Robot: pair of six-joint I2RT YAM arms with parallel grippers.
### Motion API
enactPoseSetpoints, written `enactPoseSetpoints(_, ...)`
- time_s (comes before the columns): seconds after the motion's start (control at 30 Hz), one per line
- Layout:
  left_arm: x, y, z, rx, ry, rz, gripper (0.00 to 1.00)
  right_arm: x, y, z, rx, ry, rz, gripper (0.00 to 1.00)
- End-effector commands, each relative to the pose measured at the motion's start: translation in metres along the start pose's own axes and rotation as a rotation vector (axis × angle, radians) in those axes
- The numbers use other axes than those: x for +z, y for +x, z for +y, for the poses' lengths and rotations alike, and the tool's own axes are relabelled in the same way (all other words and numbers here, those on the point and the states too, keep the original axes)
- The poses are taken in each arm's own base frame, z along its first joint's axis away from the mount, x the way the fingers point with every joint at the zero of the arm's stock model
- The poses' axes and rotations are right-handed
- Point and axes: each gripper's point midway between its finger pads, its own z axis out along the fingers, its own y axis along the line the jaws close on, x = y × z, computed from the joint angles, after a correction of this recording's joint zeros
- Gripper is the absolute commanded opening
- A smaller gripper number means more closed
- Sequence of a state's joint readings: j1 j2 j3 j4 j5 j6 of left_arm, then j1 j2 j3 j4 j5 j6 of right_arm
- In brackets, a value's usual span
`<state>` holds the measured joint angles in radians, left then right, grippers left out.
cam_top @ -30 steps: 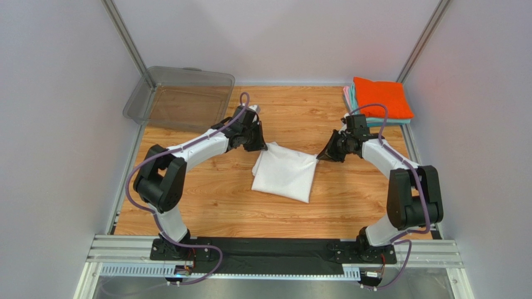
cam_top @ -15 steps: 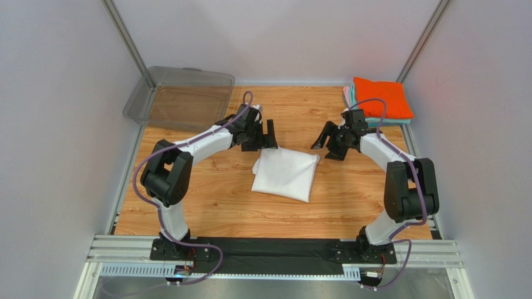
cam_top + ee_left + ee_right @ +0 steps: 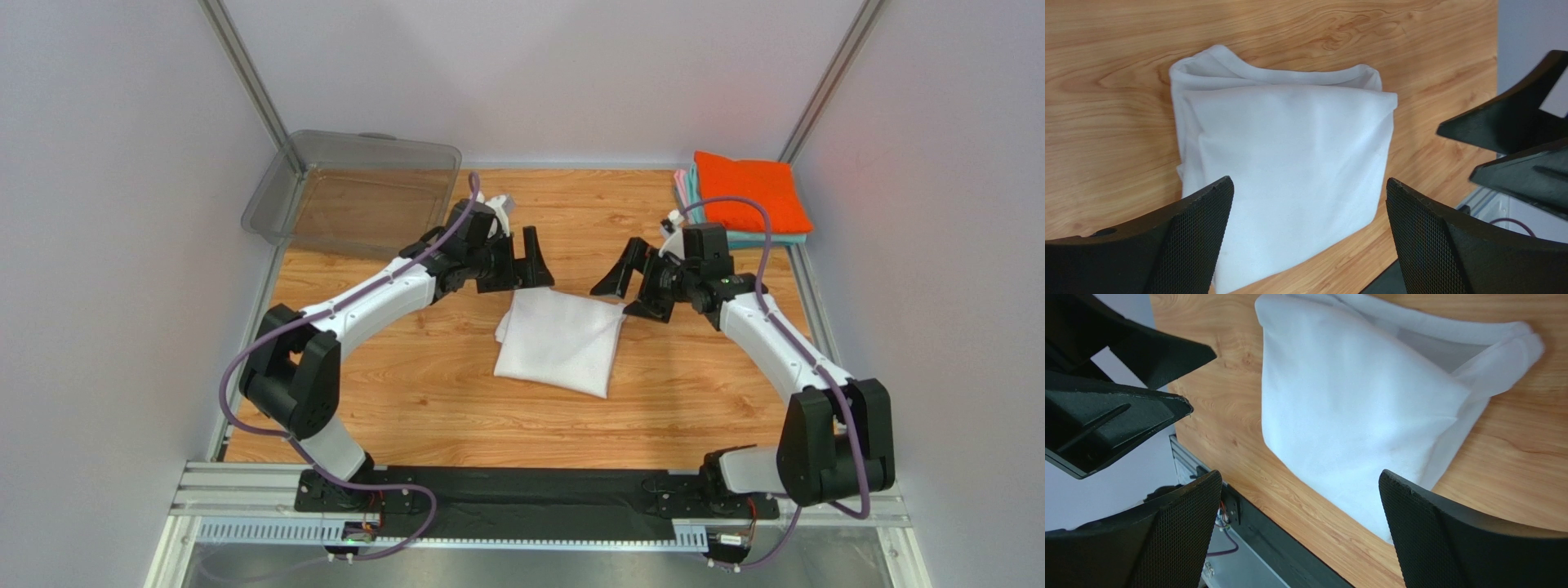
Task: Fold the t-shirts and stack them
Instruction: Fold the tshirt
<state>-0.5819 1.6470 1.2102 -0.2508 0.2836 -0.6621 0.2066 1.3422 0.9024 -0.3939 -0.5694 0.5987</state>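
Taking the far wall in the top view as 12 o'clock, the left gripper point(image 3: 521, 260) stands wide open and holds nothing. It hangs just above the far left corner of the white shirt point(image 3: 559, 341). From it the shirt lies toward 5 o'clock. The right gripper point(image 3: 623, 284) is spread just as wide and is also empty, over the far right corner, with the shirt toward 7 o'clock.

Each wrist view shows the cloth lying flat on the table point(image 3: 429, 392) between black fingers point(image 3: 1198, 226) that do not touch it.

The white shirt sits mid-table, folded into a nearly square packet with no strong long axis. Its edges are turned slightly clockwise, and a loose lip of fabric shows along its left side.

The stack of folded shirts point(image 3: 751, 190), orange on top with teal and pink edges below, rests in the far right corner, at about 2 o'clock from the right gripper and well apart from the white shirt. The right arm is clearly the nearer one to it, so carrying the packet to the stack looks like that arm's job. The grey bin point(image 3: 356, 190) sits at the far left, out of the way.
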Motion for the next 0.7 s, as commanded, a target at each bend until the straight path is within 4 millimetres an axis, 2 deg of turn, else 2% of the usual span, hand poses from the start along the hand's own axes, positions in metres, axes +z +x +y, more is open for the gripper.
enactPoseSetpoints(0.0, 0.011, 0.002, -0.017, -0.01, 0.105, 0.02, 1.0, 0.011, 0.008, 0.019, -0.016, -0.1, 0.029, 1.0)
enactPoseSetpoints(0.1, 0.027, 0.002, -0.018, -0.017, 0.127, 0.046, 1.0, 0.022, 0.005, 0.02, -0.022, -0.11, 0.045, 1.0)
enactPoseSetpoints(0.2, 0.049, -0.002, -0.009, -0.012, 0.095, 0.057, 1.0, 0.037, -0.007, 0.007, -0.011, -0.056, 0.04, 1.0)
enactPoseSetpoints(0.27, 0.056, -0.001, 0.003, -0.011, 0.045, 0.077, 1.0, 0.049, -0.013, -0.007, -0.001, -0.009, 0.04, 1.0)
enactPoseSetpoints(0.3, 0.063, 0.003, 0.01, -0.018, 0.026, 0.098, 1.0, 0.052, -0.019, -0.007, 0.0, -0.005, 0.038, 1.0)
enactPoseSetpoints(0.47, 0.076, 0.002, 0.025, -0.043, 0.007, 0.106, 1.0, 0.073, -0.029, -0.044, 0.051, 0.072, 0.054, 1.0)
enactPoseSetpoints(0.67, 0.093, 0.021, 0.047, -0.082, -0.029, 0.155, 1.0, 0.086, -0.03, -0.075, 0.03, 0.13, 0.068, 1.0)
